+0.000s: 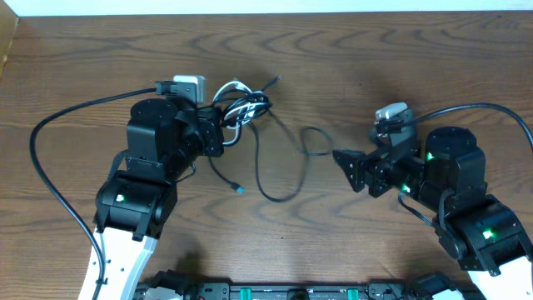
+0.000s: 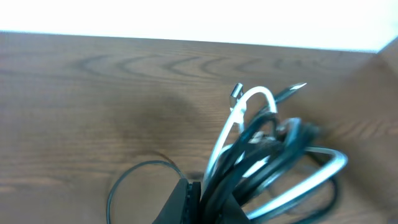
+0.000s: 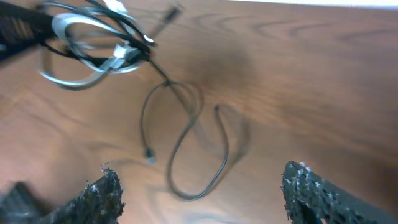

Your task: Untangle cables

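The cables form a tangle of white and black loops at the back of the table, left of centre. My left gripper is shut on it. In the left wrist view the jaws pinch the black strands, and the white cord arches above them. One black cable trails from the tangle in a long loop toward my right gripper, with a small plug hanging loose. My right gripper is open and holds nothing. The black loop hangs above the wood ahead of its fingers.
Thick black arm cables curve over the table at the left and at the right. The table's far edge meets a white wall. The table's left edge shows at the corner.
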{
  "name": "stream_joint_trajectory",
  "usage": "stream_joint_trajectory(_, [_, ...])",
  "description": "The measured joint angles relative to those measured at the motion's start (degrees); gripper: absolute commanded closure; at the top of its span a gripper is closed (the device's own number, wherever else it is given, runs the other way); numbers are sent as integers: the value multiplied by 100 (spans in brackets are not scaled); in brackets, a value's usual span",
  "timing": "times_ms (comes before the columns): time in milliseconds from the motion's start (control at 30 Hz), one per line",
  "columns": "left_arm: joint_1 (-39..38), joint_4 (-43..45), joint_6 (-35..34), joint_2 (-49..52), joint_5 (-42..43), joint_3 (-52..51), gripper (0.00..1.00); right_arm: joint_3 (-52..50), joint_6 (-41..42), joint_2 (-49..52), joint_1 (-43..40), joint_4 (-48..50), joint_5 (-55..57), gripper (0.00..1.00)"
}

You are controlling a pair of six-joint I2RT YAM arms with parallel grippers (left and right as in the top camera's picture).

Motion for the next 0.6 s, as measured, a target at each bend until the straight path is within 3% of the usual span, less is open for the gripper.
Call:
stream_joint_trajectory(67, [0,2,302,0,74,0,92,0,345,37,0,146,-306,38])
stream_joint_trajectory(167, [2,33,673,0,289,-2,92,0,1067,122,0,393,-579,39])
stream_joint_trajectory(400, [-227,225,1060,0,848,-2,92,0,3585,743,149,815,-863,41])
stream_joint_trajectory(467, [-400,238,1224,0,920,-2,92,0,4041,1016,302,1086,-918,48])
stream_joint_trajectory(600, [-732,240,1617,0,977,-4,92,2,4601,1473,597,1899,-1051,39])
